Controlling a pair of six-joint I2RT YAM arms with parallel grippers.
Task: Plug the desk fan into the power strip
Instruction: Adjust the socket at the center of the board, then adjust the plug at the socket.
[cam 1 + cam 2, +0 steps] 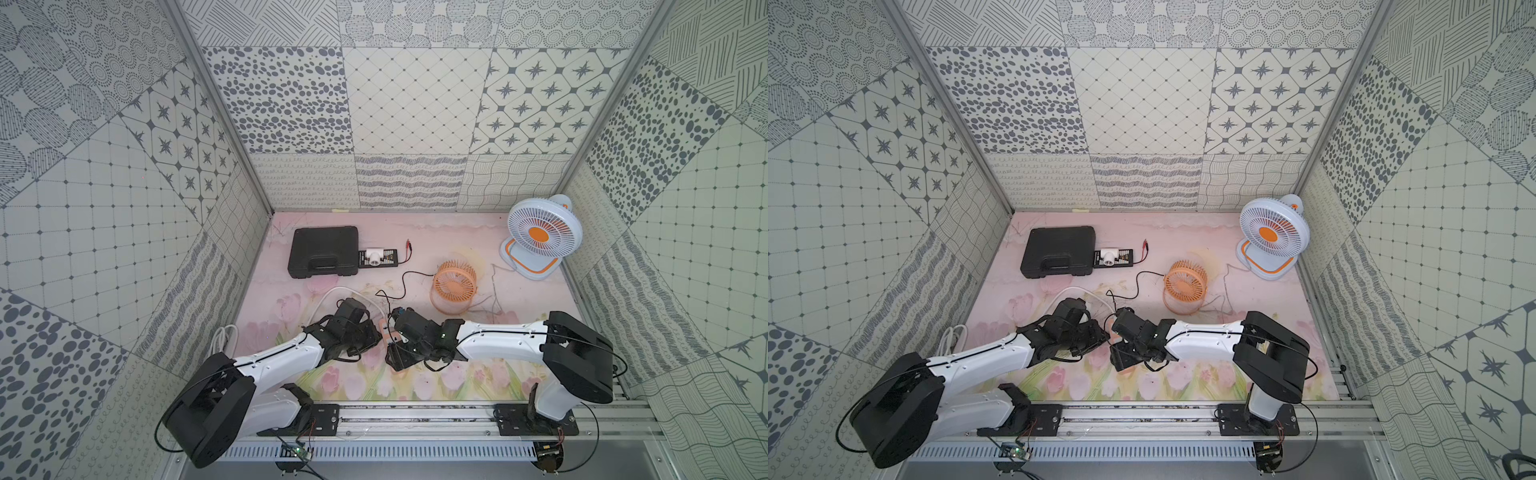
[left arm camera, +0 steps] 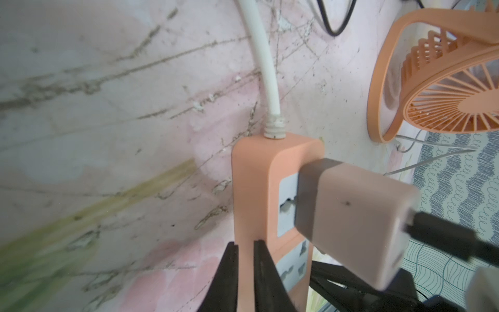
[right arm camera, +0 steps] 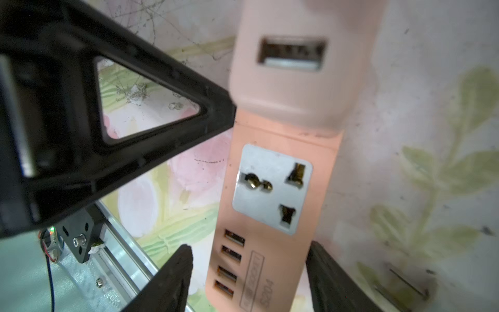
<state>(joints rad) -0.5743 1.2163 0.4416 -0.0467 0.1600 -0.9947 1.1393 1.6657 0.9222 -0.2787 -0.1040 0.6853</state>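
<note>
Top view: power strip (image 1: 385, 332) near-centre on desk (image 1: 457, 232), mostly hidden between claws; orange desk fan (image 1: 455, 286) behind, rightward.
Left wrist: left claw (image 2: 245, 243) narrow, empty, tips at strip edge; adapter (image 2: 351, 216) in socket (image 2: 287, 194); slip could shove strip, loosen adapter.
Right wrist: right claw (image 3: 248, 244) wide, straddling USB ports (image 3: 229, 259); knock could skew strip.

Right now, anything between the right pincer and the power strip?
Nothing visible. The open right pincer straddles the power strip at its USB end; the adapter sits farther along, out of its way.
</note>
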